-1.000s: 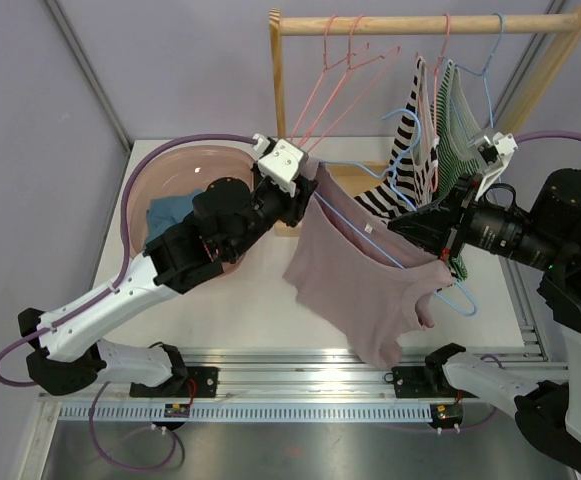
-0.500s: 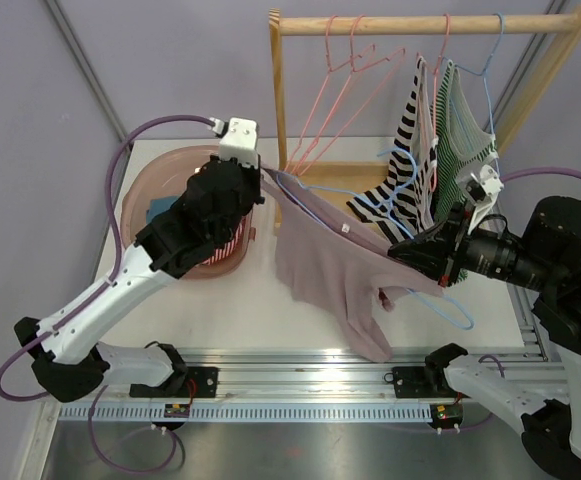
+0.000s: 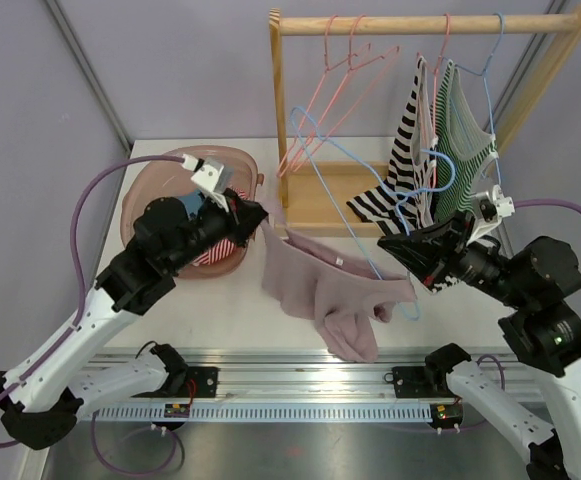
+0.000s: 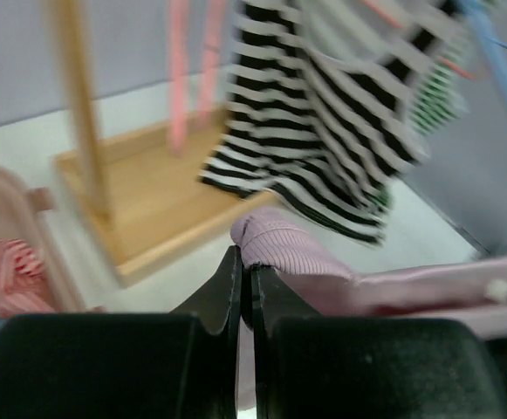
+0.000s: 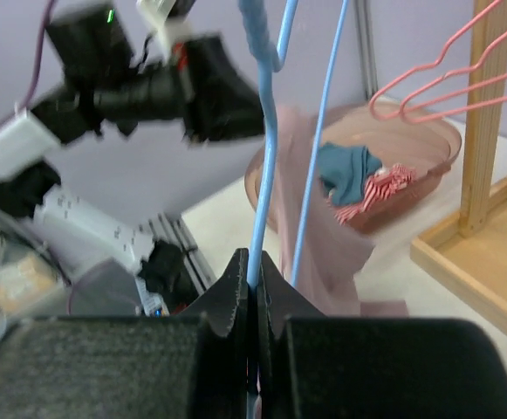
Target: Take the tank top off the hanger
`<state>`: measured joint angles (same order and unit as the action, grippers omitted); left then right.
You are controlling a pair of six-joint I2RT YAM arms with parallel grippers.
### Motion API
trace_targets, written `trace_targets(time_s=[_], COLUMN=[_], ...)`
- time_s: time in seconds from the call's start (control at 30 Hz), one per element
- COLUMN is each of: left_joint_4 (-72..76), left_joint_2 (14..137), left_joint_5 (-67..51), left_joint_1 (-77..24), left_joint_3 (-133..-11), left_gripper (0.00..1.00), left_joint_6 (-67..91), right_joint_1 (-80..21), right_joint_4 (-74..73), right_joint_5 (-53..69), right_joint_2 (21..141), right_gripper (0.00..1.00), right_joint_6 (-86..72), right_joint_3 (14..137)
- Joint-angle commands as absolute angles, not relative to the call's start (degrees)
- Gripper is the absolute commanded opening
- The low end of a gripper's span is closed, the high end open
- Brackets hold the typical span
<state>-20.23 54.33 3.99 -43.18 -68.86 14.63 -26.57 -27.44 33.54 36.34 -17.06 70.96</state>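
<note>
A mauve-pink tank top is stretched between my two grippers over the white table. My left gripper is shut on its strap, a folded bit of ribbed cloth in the left wrist view. A blue wire hanger runs from above the rack base down to my right gripper, which is shut on it. The tank top hangs crumpled below the hanger's lower end and shows in the right wrist view.
A wooden rack at the back holds pink hangers, a black-and-white striped top and a green striped top. A pink basin with clothes sits at the left. The rack's wooden base lies behind the tank top.
My left gripper has pulled left and down with the strap. The right gripper has lowered with the hanger. The tank top has slid down the hanger and bunched low.
</note>
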Motion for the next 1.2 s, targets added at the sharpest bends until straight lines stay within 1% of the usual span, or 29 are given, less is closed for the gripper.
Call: trace_targets(time_s=[0.0,0.03,0.1,0.13,0.23,0.37,0.47,0.53,0.6,0.63,0.67,0.77,0.87,0.9,0.93,1.0,1.13,1.17], left_joint_4=[-6.96,-6.42,-5.11,-4.92,-6.59,-11.15,-10.91,-8.27,-7.65,-8.17,-9.04,-13.44,-16.52,-16.78,-16.96,-17.84,-20.12,-21.00], left_joint_2=[51.07,50.54,49.66,49.22,49.04,49.74,50.27,50.54,51.33,51.85,52.46,54.84,56.42,56.51,56.69,56.95,58.00,58.01], left_joint_5=[-20.37,-22.04,-25.30,-26.62,-26.90,-18.47,-19.15,-19.51,-16.10,-14.43,-10.50,-4.25,-1.77,-1.24,-0.53,-0.26,1.93,2.02], left_joint_1=[-45.25,-46.22,-49.38,-50.35,-53.17,-54.32,-54.32,-54.40,-54.49,-54.49,-54.49,-54.49,-54.49,-54.58,-54.49,-54.58,-54.58,-54.67], left_joint_3=[-63.47,-61.46,-59.34,-57.67,-55.91,-55.20,-53.45,-52.21,-51.51,-51.68,-52.03,-53.87,-54.40,-54.32,-53.97,-53.79,-55.28,-55.54], left_gripper=[0.00,0.00,0.00,0.00,0.00,0.00,0.00,0.00,0.00,0.00,0.00,0.00,0.00,0.00,0.00,0.06,0.21,0.23], left_joint_6=[14.94,14.68,13.98,13.19,12.31,12.30,13.88,15.63,17.39,17.92,18.36,18.89,18.81,18.81,18.81,18.98,18.98,18.90], right_joint_1=[-26.63,-26.63,-26.63,-26.63,-26.63,-26.63,-26.54,-26.72,-26.63,-26.63,-26.63,-26.54,-26.63,-26.63,-26.63,-26.63,-26.63,-26.63], right_joint_4=[-1.96,3.63,7.71,12.26,17.21,10.03,15.18,21.43,27.21,27.59,26.55,17.52,0.67,-10.17,-14.46,-22.45,-28.29,-29.34], right_joint_5=[27.08,25.07,22.95,20.68,15.67,10.03,8.79,8.44,6.95,6.77,6.51,4.58,-1.82,-2.72,-3.42,-3.08,-4.74,-5.53], right_joint_2=[34.89,34.72,34.63,34.37,33.49,31.12,26.64,23.48,20.24,19.61,19.08,18.90,20.82,23.01,24.16,27.05,33.12,34.87], right_gripper=[0.00,0.00,0.00,0.00,0.00,0.00,0.00,0.00,0.00,0.00,0.00,0.00,0.00,0.00,0.00,0.00,0.00,0.00], right_joint_6=[-27.85,-28.64,-30.23,-30.76,-31.29,-25.60,-24.44,-24.43,-24.78,-24.52,-22.43,-18.56,-17.75,-17.58,-17.58,-18.10,-17.93,-18.19], right_joint_3=[65.84,63.92,62.50,60.49,57.05,57.31,50.47,44.05,38.53,37.54,37.53,41.03,48.40,53.56,55.79,59.92,65.11,66.61])
